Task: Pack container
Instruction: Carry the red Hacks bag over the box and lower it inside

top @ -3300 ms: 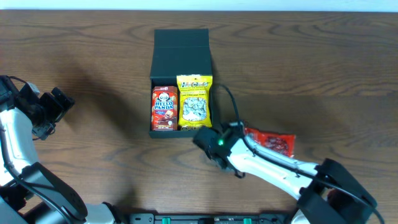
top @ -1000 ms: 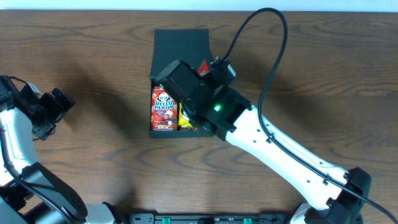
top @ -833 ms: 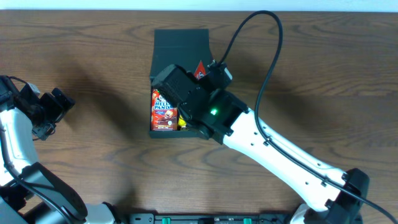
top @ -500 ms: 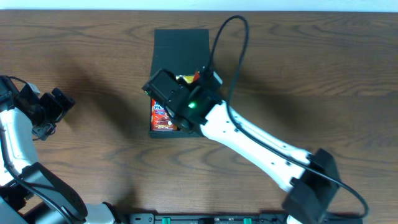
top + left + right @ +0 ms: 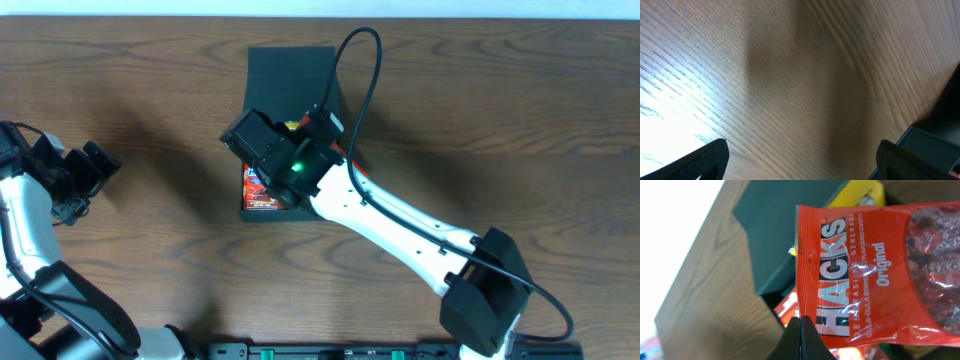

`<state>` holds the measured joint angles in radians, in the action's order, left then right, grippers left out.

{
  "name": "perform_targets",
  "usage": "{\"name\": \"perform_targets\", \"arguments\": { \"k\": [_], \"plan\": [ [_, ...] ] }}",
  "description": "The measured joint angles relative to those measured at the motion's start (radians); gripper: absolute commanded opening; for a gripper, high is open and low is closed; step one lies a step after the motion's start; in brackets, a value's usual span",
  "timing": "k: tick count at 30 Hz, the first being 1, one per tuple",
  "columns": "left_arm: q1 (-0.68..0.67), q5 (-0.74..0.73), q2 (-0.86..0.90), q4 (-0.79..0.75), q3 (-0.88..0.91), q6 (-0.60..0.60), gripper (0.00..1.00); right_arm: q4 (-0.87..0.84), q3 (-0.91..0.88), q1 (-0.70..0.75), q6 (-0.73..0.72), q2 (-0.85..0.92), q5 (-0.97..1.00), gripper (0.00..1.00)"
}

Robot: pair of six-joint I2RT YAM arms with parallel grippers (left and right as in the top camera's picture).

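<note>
I had the right gripper (image 5: 801, 324) pinched shut on the red Hacks packet (image 5: 865, 280) just above the open container (image 5: 290, 70), where a Hello Panda box (image 5: 262, 190) and a yellow packet (image 5: 860, 195) already lay. I judged that only this drop and closing the lid remained. My left gripper (image 5: 807, 160) hung wide and empty over the dark wood-grain table (image 5: 500, 110), well away from the container, and of the room only a white strip (image 5: 500, 8) showed.

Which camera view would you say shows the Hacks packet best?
Right wrist: the Hacks packet fills it, label readable, gripped by the right tool. Overhead, the arm mostly hides it; left wrist shows none of it.
</note>
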<state>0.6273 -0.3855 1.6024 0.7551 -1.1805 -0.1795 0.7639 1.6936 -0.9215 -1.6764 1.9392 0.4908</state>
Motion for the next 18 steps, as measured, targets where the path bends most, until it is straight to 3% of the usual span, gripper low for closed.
{"name": "perform_targets", "arguments": {
  "k": [18],
  "plan": [
    [0.000,0.000,0.000,0.000,0.000,0.000,0.95,-0.127,0.001,0.002,-0.095,0.085,0.000,0.02]
  ]
}}
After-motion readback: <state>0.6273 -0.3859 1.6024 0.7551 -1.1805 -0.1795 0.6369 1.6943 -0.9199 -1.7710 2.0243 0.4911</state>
